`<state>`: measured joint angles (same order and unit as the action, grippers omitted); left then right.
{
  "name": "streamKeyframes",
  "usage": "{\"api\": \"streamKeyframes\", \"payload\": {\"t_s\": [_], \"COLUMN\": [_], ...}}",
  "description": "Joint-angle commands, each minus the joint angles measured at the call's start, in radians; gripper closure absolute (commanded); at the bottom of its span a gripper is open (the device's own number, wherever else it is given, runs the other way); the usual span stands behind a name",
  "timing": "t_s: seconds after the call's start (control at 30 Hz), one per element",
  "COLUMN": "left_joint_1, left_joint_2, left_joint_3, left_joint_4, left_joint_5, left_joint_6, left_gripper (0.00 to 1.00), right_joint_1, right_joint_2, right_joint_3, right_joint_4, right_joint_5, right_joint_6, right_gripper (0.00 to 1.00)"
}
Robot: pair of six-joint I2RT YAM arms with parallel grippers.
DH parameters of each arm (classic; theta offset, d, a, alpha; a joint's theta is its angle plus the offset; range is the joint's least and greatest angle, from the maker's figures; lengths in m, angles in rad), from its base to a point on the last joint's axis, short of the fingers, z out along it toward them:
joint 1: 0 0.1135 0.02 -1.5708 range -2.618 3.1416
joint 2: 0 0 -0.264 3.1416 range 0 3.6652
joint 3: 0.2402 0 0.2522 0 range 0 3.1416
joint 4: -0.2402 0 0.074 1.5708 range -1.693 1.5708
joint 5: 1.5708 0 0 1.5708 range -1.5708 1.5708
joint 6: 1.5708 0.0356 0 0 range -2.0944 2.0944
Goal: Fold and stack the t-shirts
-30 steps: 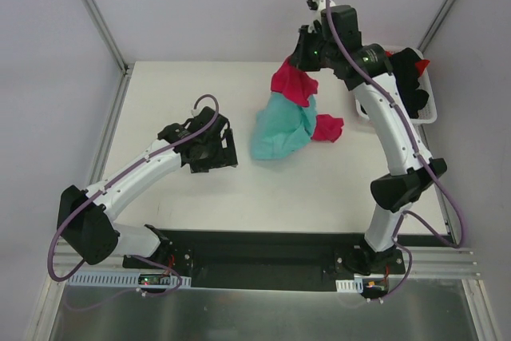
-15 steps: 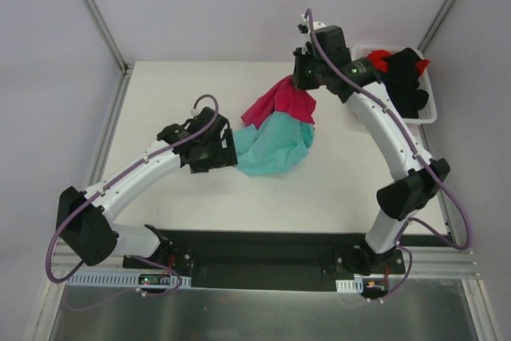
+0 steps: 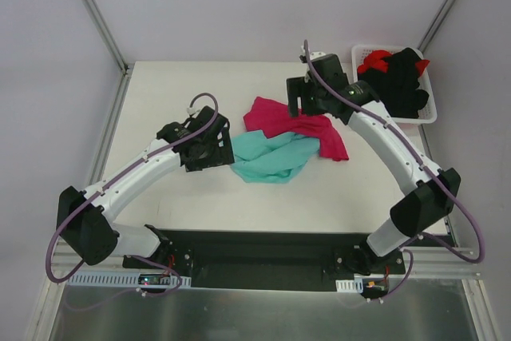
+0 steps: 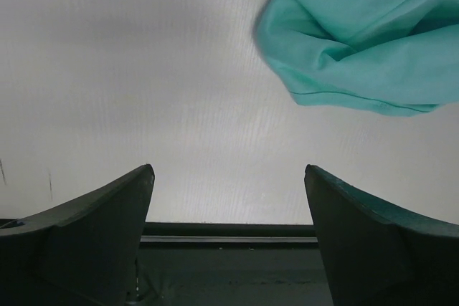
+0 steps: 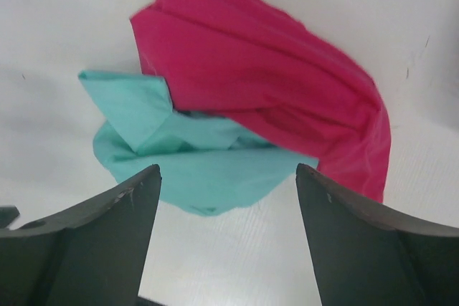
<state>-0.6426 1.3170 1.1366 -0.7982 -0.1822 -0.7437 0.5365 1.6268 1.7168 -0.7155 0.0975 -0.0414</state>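
A magenta t-shirt [image 3: 291,121] lies crumpled near the middle of the counter [image 3: 168,89]. It overlaps a teal t-shirt [image 3: 271,159] bunched just in front of it, toward my bases. The two touch and partly cover each other, and neither is flat or folded. Black and red t-shirts [image 3: 398,81] are heaped in a white basket [image 3: 429,117] at the far right corner, well apart from the pair.

My right fingers [image 3: 297,105] hang above the far edge of the magenta shirt, spread wide with nothing between them. My left fingers [image 3: 223,149] hover well above the counter beside the left edge of the teal shirt, also spread wide and empty. In my left wrist view the teal cloth is just ahead and to the right of them.

I judge the step in hand to be separating the two shirts and spreading one flat. To do that well, I should pinch a single layer at an edge or corner, not a bundle. I should take only one colour and draw it sideways clear of the other before smoothing it. No fold has begun.
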Motion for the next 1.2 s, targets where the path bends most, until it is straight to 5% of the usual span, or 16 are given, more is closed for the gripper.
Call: {"api": "streamKeyframes", "payload": {"t_s": [0.0, 0.3, 0.73, 1.17], "left_joint_1": [0.004, 0.179, 0.195, 0.195], "left_joint_2": [-0.002, -0.009, -0.039, -0.027], "left_joint_3": [0.035, 0.025, 0.012, 0.037], "left_joint_4": [-0.038, -0.047, -0.053, -0.065], "left_joint_5": [-0.036, 0.032, 0.05, 0.052], "left_joint_6": [0.015, 0.075, 0.089, 0.099], "left_gripper": [0.14, 0.14, 0.14, 0.13], "right_joint_1": [0.019, 0.117, 0.125, 0.123], "right_joint_2": [-0.117, -0.062, 0.126, 0.252], "right_joint_3": [-0.187, -0.349, -0.356, -0.296], "right_joint_4": [0.042, 0.082, 0.174, 0.186], "right_joint_5": [0.005, -0.004, -0.019, -0.045], "right_joint_6": [0.063, 0.109, 0.086, 0.086], "right_gripper": [0.23, 0.37, 0.39, 0.56]}}
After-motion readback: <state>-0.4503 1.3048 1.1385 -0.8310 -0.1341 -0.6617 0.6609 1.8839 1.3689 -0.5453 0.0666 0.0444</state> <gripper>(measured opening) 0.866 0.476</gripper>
